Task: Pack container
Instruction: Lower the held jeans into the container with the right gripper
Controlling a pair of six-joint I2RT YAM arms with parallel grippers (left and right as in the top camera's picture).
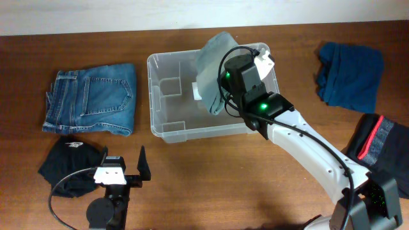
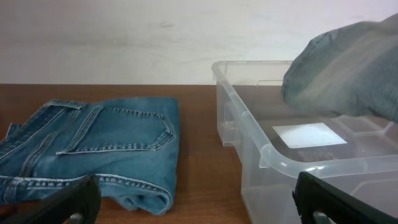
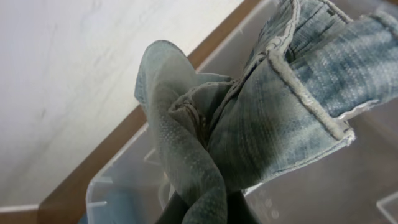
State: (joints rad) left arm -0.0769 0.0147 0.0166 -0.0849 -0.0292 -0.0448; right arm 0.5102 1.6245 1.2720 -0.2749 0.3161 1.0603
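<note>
The container (image 1: pixel 172 115) sits mid-counter (image 1: pixel 204 185), its white label (image 2: pixel 309 134) showing through the bottom. Over its right half, the right gripper (image 3: pixel 205 214) pinches a bunched pale denim garment (image 1: pixel 214 70). Folded blue jeans (image 1: pixel 92 99) lie left of the container. The left gripper (image 1: pixel 124 156) is spread, beyond the container's near-left corner.

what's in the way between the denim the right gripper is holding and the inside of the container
Nothing visible. The pale denim hangs from the right gripper over the open container, whose visible floor shows only a white label.
</note>
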